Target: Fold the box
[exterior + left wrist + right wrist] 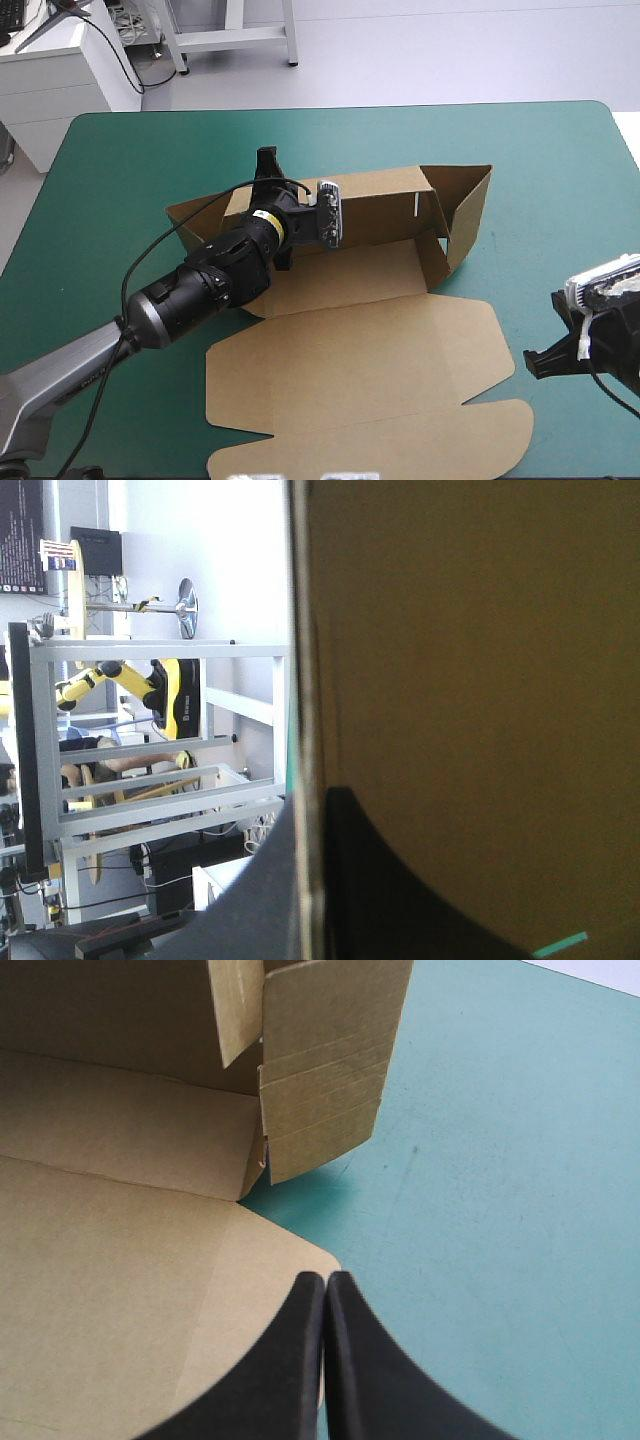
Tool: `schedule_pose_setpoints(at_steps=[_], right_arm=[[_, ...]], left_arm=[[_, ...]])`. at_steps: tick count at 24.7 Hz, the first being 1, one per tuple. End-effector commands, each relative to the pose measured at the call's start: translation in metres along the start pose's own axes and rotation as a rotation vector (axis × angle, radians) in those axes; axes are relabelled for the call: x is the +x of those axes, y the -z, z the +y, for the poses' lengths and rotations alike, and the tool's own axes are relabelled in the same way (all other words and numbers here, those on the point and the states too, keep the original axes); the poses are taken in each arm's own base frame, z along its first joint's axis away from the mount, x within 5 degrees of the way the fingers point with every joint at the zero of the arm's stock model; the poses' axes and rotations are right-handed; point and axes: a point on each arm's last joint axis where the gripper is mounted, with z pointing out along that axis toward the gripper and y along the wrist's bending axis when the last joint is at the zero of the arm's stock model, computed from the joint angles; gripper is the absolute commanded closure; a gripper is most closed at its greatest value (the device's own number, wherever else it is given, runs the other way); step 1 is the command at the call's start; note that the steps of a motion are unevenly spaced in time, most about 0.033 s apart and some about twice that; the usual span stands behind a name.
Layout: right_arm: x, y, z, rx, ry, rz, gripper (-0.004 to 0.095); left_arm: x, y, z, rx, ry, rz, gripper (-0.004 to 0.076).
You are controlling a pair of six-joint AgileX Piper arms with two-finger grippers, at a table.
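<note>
The brown box [350,280] sits mid-table, lid [360,370] flat, its far wall [380,205] seemingly pinched by the left gripper [267,163] to hold it upright, while the right gripper [326,1282], fingers [290,1360] together, hovers clear beside the lid.

The high camera sits above and behind the robot, tilted forward and down. It is far enough off that the teal-green covered worktop [560,200] fills most of its picture, far edge near the top, with the whole brown cardboard box [380,340] inside. The left wrist camera is turned a quarter and sits hard up against the box's raised rear wall [480,680]. It looks level along the black-fingered left gripper [315,825], past the board's edge into the room. The right wrist camera looks steeply down along the black-fingered right gripper [326,1295], close over the worktop. It shares with the high view the box's right end flap [325,1080] and the flat lid's rounded corner [280,1250].
</note>
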Motion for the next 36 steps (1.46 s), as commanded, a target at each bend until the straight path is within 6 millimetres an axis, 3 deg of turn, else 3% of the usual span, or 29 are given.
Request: schedule_pose_setpoints(at_steps=[1, 11, 15, 17, 22, 23, 27, 36], right_arm=[[-0.012, 0.006, -0.003, 0.025, -0.006, -0.087, 0.0927], [-0.014, 0.007, -0.003, 0.029, -0.006, -0.113, 0.0922], [-0.02, 0.008, -0.004, 0.038, -0.006, -0.179, 0.0828], [-0.027, 0.011, -0.005, 0.043, -0.005, -0.218, 0.0717], [-0.057, 0.009, -0.009, 0.049, -0.005, -0.258, 0.0231], [-0.062, 0.008, -0.01, 0.049, -0.005, -0.261, 0.021], [-0.1, -0.022, -0.018, 0.067, -0.049, -0.218, 0.0175], [-0.147, -0.103, -0.027, 0.056, -0.093, -0.092, 0.0176]], left_arm=[[0.0, 0.018, 0.01, -0.089, -0.038, -0.082, 0.0732], [0.01, 0.004, -0.03, -0.035, -0.068, -0.08, 0.0732], [0.014, 0.0, -0.044, 0.008, -0.047, -0.07, 0.0732], [0.014, 0.0, -0.045, 0.008, -0.006, -0.068, 0.0732], [0.013, 0.0, -0.045, 0.009, 0.019, -0.084, 0.0732], [0.013, 0.0, -0.045, 0.009, 0.019, -0.084, 0.0732], [0.013, 0.0, -0.045, 0.011, 0.064, -0.084, 0.0732], [0.014, 0.0, -0.045, 0.011, 0.064, -0.073, 0.0732]])
